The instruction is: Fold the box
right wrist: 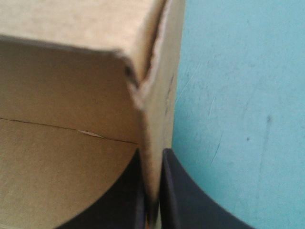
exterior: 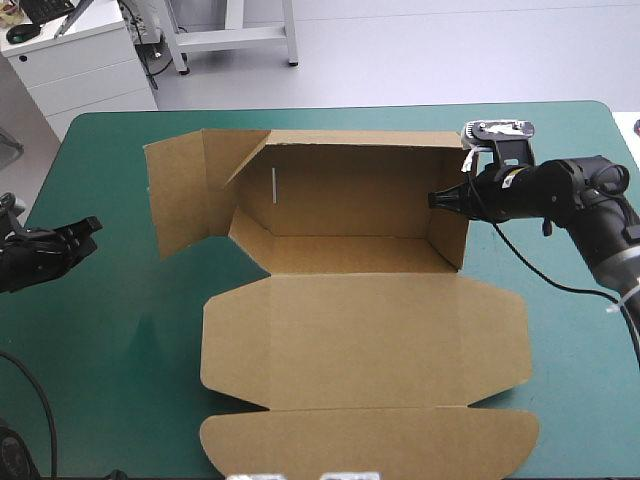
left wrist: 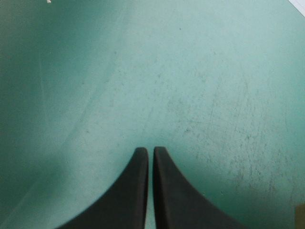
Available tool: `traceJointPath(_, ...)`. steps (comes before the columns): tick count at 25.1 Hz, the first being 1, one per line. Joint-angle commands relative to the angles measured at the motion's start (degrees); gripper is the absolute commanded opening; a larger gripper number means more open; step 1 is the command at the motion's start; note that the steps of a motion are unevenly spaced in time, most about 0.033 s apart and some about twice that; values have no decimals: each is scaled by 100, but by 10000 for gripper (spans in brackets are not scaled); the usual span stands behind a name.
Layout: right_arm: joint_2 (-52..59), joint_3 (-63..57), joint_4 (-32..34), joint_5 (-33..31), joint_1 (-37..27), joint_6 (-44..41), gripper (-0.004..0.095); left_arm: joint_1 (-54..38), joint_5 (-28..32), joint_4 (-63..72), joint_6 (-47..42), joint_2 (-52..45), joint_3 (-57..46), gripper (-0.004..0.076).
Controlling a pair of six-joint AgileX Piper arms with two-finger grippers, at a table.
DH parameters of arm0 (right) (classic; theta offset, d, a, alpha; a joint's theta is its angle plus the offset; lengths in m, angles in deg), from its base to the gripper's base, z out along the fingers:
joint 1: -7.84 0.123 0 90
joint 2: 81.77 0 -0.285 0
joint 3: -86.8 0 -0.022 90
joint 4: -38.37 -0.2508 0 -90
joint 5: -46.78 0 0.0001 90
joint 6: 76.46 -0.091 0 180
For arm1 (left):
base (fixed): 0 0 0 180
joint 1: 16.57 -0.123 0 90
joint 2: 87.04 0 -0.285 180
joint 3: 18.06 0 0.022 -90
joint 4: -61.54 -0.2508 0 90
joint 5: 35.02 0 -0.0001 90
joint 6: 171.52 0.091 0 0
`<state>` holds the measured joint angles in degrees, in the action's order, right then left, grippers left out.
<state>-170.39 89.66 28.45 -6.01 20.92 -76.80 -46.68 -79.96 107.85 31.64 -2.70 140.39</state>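
The table's teal-green cover (exterior: 100, 330) lies bare along its left and right edges, and the brown box (exterior: 365, 340) takes up the middle, reaching from near the far edge down to the near edge. We see it half raised. The far wall (exterior: 350, 195) stands, the right wall (exterior: 448, 215) stands beside it, and the left panel (exterior: 180, 195) splays outward toward the far-left corner. The lid (exterior: 370, 440) lies flat toward the near edge.

Our right gripper (right wrist: 152, 160) pinches the right wall, one black finger on the inner face and one on the outer, with the board sandwiched thin between them. Our left gripper (left wrist: 149, 151) hangs over bare cover by the table's left edge, well apart from the box, with its fingers pressed together on nothing.

We judge the board to be light and stiff. It should hinge readily along its scored creases but resist bending elsewhere, and a raised wall may spring back once let go. The surface looks matte, so we expect little slipping. The free edges of the panels are the natural holds. We would take the left panel near its outer edge and swing it upright on its crease, without squeezing hard enough to dent the board.
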Motion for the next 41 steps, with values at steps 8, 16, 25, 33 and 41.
traceJointPath(8, -751, 640, 28, -1873, -26, -221, 2, -12, 114, 369, -58, -163, 137, 6)
traceJointPath(16, -1590, 640, 249, -903, -35, -221, 3, -12, 141, 354, -58, -163, 137, -10)
traceJointPath(25, -1920, 1051, 372, -990, -48, -264, 286, -12, 234, 263, -58, -163, 137, -10)
traceJointPath(33, -1920, 2236, 648, -1862, -48, -524, 803, -12, 280, 265, -243, -163, 137, -10)
traceJointPath(41, -1523, 2446, 738, -1902, -48, -697, 799, -12, 275, 265, -298, -163, 137, -10)
